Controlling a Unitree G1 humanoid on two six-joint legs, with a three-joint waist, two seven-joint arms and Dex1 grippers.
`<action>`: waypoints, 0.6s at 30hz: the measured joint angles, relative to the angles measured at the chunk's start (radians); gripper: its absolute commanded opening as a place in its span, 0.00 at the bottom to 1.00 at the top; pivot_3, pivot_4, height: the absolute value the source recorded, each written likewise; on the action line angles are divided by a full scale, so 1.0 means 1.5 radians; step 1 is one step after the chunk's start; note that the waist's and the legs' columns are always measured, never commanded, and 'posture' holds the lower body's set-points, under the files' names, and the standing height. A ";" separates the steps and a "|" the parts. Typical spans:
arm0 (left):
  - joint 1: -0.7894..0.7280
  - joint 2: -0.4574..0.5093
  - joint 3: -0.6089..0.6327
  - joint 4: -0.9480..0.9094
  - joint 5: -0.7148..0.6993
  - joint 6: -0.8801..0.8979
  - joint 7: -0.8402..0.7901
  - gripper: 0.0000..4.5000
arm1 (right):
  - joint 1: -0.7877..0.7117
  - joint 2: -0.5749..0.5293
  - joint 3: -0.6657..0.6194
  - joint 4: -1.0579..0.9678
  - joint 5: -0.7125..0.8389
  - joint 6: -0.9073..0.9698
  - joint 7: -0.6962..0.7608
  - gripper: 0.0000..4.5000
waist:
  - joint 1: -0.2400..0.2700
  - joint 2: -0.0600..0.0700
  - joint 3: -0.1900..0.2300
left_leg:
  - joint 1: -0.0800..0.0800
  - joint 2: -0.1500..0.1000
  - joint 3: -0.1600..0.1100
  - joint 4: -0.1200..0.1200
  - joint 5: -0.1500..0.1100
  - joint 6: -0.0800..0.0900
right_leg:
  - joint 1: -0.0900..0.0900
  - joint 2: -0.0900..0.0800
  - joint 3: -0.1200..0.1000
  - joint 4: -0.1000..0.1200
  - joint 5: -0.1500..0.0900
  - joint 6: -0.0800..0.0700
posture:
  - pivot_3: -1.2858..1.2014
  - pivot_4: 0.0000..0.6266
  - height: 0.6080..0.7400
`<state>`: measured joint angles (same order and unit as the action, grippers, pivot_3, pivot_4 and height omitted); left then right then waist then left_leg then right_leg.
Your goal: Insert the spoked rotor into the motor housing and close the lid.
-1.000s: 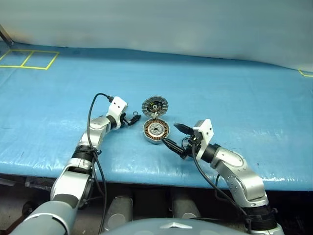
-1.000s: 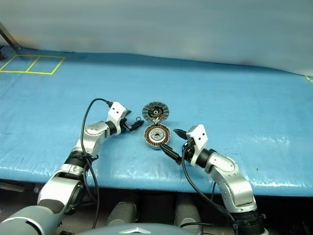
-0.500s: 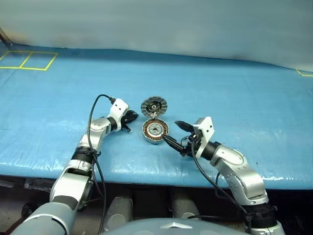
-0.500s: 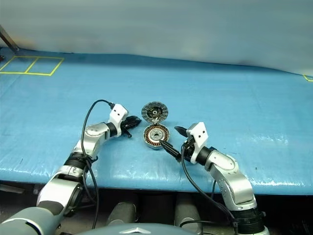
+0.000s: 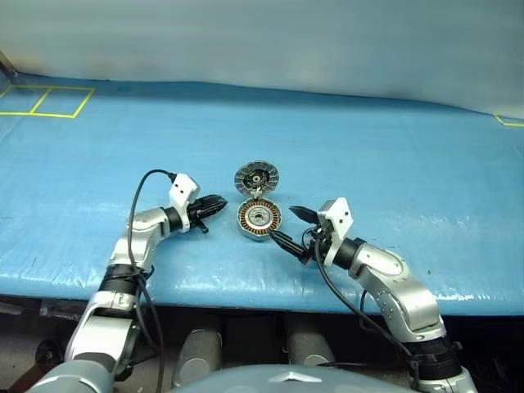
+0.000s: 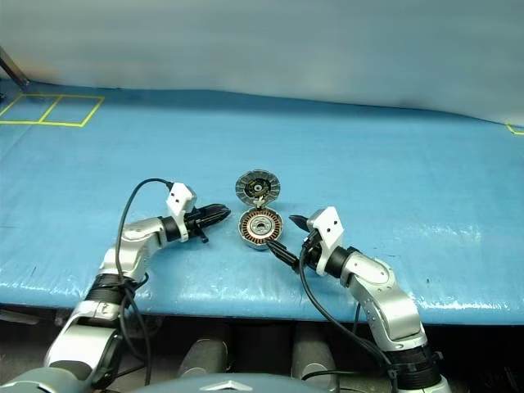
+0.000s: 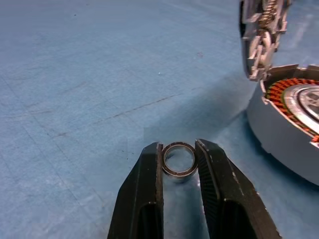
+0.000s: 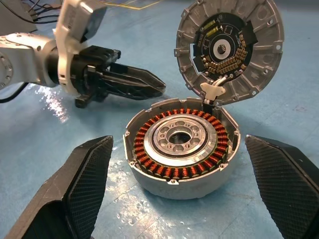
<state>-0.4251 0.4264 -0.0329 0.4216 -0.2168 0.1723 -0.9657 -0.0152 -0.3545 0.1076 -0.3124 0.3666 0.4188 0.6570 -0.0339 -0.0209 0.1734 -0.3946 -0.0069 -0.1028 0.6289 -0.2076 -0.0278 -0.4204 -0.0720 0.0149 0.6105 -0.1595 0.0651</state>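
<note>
Fingers of the left tool (image 7: 178, 158) pinch a small metal ring (image 7: 179, 159) beside the motor housing (image 8: 182, 146), its lid (image 8: 227, 47) upright, while the right tool (image 8: 182, 186) gapes wide around it.

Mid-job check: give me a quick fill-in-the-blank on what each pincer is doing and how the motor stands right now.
1. The left pincer is shut on a small thin metal ____.
2. The lid stands ____ above the motor housing.
3. The right pincer is ____, with one finger on each side of the housing.
4. Inside the housing runs a circle of ____-coloured windings.

Missing words: ring; open; open; copper
</note>
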 measured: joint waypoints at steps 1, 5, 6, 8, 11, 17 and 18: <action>0.002 0.015 0.000 -0.021 -0.001 0.008 -0.012 0.14 | 0.000 -0.003 0.000 0.002 -0.001 0.000 0.001 1.00 | 0.000 0.000 0.000 | 0.000 0.000 0.000 0.000 0.000 0.000 | 0.000 0.000 0.000 0.000 0.000 0.000 | 0.52 0.24 1.00; 0.013 0.040 -0.001 -0.083 -0.013 0.025 -0.044 0.14 | 0.000 -0.020 0.004 0.014 -0.008 -0.002 0.012 1.00 | 0.004 0.000 0.000 | 0.000 0.000 0.000 0.000 0.000 0.000 | 0.000 0.000 0.000 -0.001 0.000 0.000 | 0.52 0.24 1.00; 0.015 0.042 -0.003 -0.093 -0.017 0.029 -0.049 0.14 | -0.001 -0.022 0.004 0.016 -0.010 -0.002 0.014 1.00 | 0.004 0.000 0.000 | 0.000 0.000 0.000 0.000 0.000 0.000 | 0.000 0.000 0.000 -0.001 0.000 0.000 | 0.52 0.24 1.00; 0.015 0.043 -0.006 -0.116 -0.026 0.039 -0.060 0.14 | -0.001 -0.023 0.005 0.019 -0.013 -0.004 0.016 1.00 | 0.005 0.000 0.000 | 0.000 0.000 0.000 0.000 0.000 0.000 | 0.000 0.000 0.000 -0.001 0.000 0.000 | 0.52 0.24 1.00; 0.013 0.041 -0.019 -0.152 -0.048 0.057 -0.086 0.14 | -0.001 -0.025 0.010 0.022 -0.019 -0.010 0.020 1.00 | 0.005 0.000 0.000 | -0.001 0.000 0.000 0.000 0.000 0.000 | 0.000 0.000 0.000 -0.001 0.000 0.000 | 0.52 0.24 1.00; -0.010 0.020 -0.060 -0.156 -0.050 0.069 -0.106 0.14 | -0.001 -0.034 0.017 0.028 -0.034 -0.011 0.023 1.00 | 0.005 0.000 0.000 | 0.000 0.000 0.000 0.000 0.000 0.000 | 0.000 0.000 0.000 -0.001 0.000 0.000 | 0.52 0.24 1.00; -0.016 0.017 -0.066 -0.153 -0.048 0.069 -0.109 0.14 | -0.001 -0.035 0.017 0.028 -0.034 -0.011 0.024 1.00 | 0.005 0.000 0.000 | 0.000 0.000 0.000 0.000 0.000 0.000 | 0.000 0.000 0.000 -0.001 0.000 0.000 | 0.52 0.24 1.00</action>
<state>-0.4489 0.4515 -0.1324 0.1916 -0.2891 0.2755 -1.1297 -0.0169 -0.4075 0.1330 -0.2704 0.3154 0.4023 0.6926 -0.0263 -0.0210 0.1734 -0.3952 -0.0070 -0.1025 0.6290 -0.2076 -0.0278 -0.4204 -0.0720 0.0148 0.6096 -0.1596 0.0650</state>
